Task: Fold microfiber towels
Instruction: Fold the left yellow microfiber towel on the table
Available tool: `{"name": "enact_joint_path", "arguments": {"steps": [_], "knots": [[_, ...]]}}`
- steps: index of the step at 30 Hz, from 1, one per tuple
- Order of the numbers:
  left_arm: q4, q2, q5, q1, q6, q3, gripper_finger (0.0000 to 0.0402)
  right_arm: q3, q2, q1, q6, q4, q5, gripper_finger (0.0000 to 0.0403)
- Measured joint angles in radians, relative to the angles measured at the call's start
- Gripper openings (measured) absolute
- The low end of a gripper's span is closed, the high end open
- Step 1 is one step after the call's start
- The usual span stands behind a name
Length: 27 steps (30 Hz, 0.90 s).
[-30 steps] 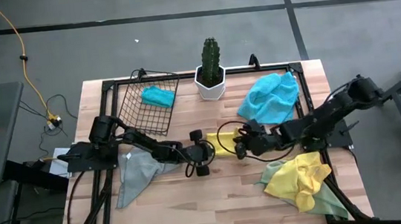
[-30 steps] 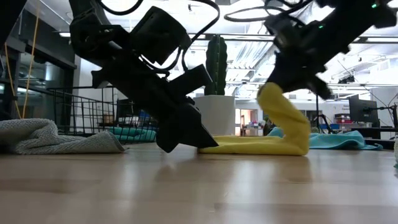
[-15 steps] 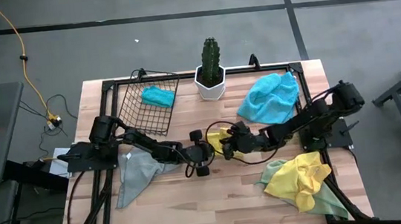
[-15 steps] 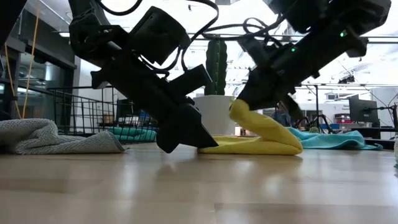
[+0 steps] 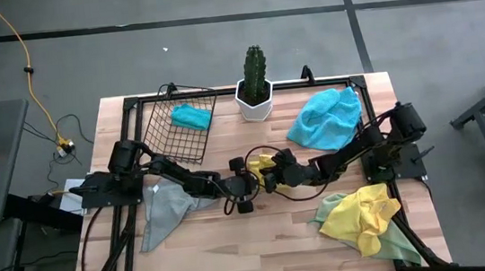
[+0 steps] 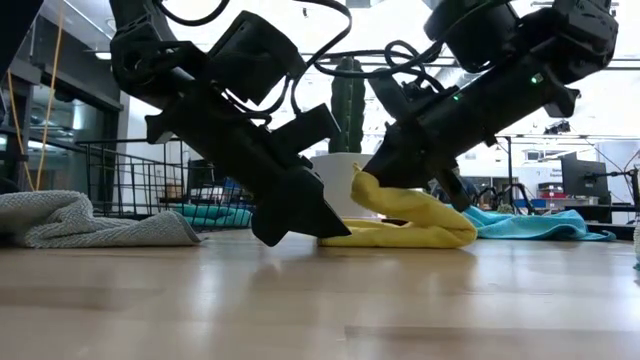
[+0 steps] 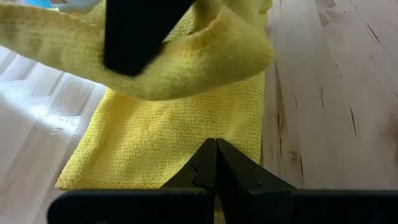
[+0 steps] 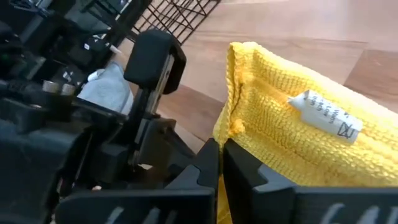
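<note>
A yellow microfiber towel [image 5: 264,164] lies at the table's middle, its lower layer flat on the wood [image 6: 400,238]. My left gripper [image 7: 216,151] is shut, with its tips on that towel's left end. My right gripper [image 8: 221,155] is shut on the towel's other end and holds it doubled back over the flat part. A grey towel [image 5: 167,206] lies at the left. A turquoise towel [image 5: 324,116] lies at the far right. A yellow and pale green heap [image 5: 365,219] sits at the near right. My left gripper presses its shut fingertips down on the lower layer [image 7: 199,127] of the yellow towel, near its left edge. The fingers slant down from the table's left. That layer lies flat on the table. My right gripper pinches the towel's free end [image 8: 235,124] between its two fingers, close to a corner, with a white label [image 8: 324,115] beside it. The fingers slant down from the table's right. The held end [image 6: 365,188] is lifted and curves back over the flat layer.
A wire basket [image 5: 178,124] holding a small turquoise cloth [image 5: 191,116] lies at the far left. A cactus in a white pot [image 5: 255,84] stands at the far middle. A black frame [image 5: 220,93] runs round the table. Bare wood shows at the near middle.
My right gripper has gone down and toward the table's left, carrying the yellow towel's end over the part that lies flat. The raised loop of cloth is now lower and its fold lies farther left. The lower layer has stayed in place.
</note>
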Motion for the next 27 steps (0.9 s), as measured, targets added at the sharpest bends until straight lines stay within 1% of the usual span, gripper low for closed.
{"name": "enact_joint_path", "arguments": {"steps": [3,5,8,12,15,18,20,22,25,27], "knots": [[0.000,0.000,0.000,0.000,0.000,0.000,0.0000,0.000,0.002,-0.003,0.004,-0.005,-0.002,0.0011],[0.000,0.000,0.000,0.000,0.000,0.000,0.0000,0.000,0.002,-0.007,-0.001,-0.001,-0.021,0.0029],[0.000,0.000,-0.001,0.000,0.000,0.000,0.0000,0.000,0.002,-0.012,-0.029,0.021,-0.041,0.0070],[-0.002,0.000,-0.015,0.000,0.000,0.001,0.0000,0.000,0.002,-0.025,-0.058,0.070,-0.055,0.0135],[-0.007,0.000,-0.025,0.000,0.000,0.001,0.0000,0.000,0.002,-0.027,-0.160,0.138,-0.036,0.0176],[-0.018,-0.006,-0.030,0.000,0.000,0.001,0.0000,0.000,-0.021,-0.026,-0.302,0.171,-0.032,0.0201],[-0.048,-0.023,-0.038,0.000,0.001,0.000,0.0000,0.000,-0.061,-0.026,-0.385,0.133,-0.028,0.0207],[-0.101,-0.052,-0.037,-0.001,0.000,-0.002,0.0000,0.000,-0.110,-0.026,-0.433,0.060,-0.013,0.0208],[-0.180,-0.105,-0.037,-0.008,-0.003,-0.004,0.0000,0.000,-0.198,-0.019,-0.496,-0.085,0.024,0.0209],[-0.218,-0.147,-0.037,-0.014,-0.009,-0.004,0.0000,0.000,-0.256,-0.010,-0.511,-0.184,0.046,0.0209]]}}
